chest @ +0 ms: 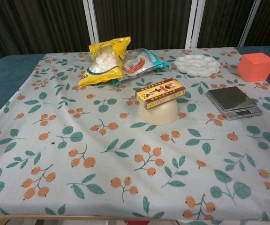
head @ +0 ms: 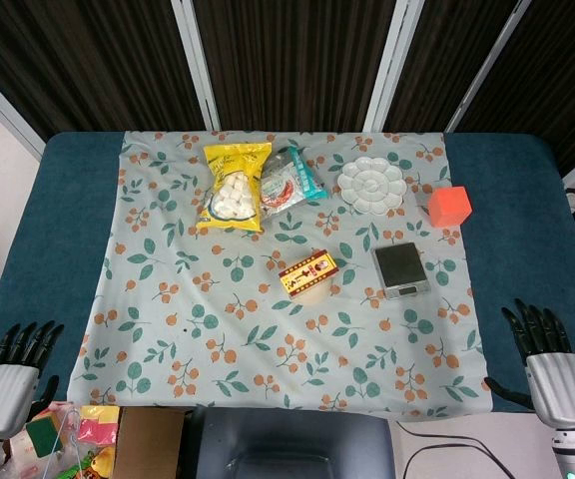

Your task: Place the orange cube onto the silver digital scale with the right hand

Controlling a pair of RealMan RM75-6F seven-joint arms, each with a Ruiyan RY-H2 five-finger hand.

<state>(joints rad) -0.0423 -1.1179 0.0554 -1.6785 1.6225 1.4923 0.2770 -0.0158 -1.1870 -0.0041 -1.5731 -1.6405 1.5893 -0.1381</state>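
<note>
The orange cube [head: 449, 205] [chest: 256, 66] sits on the floral cloth at the far right, beyond the scale. The silver digital scale [head: 401, 269] [chest: 233, 101] lies flat right of centre with nothing on its dark platform. My right hand [head: 551, 365] hangs off the table's near right corner, fingers spread and holding nothing, well short of the cube. My left hand [head: 13, 372] hovers by the near left corner, fingers apart and empty. Neither hand shows in the chest view.
A yellow snack bag [head: 235, 186], a teal snack packet [head: 289, 180] and a white flower-shaped palette [head: 371, 184] lie along the back. A red-and-yellow box [head: 307, 270] rests on an upturned beige bowl [chest: 158, 114] at the centre. Clutter sits below the table's left corner.
</note>
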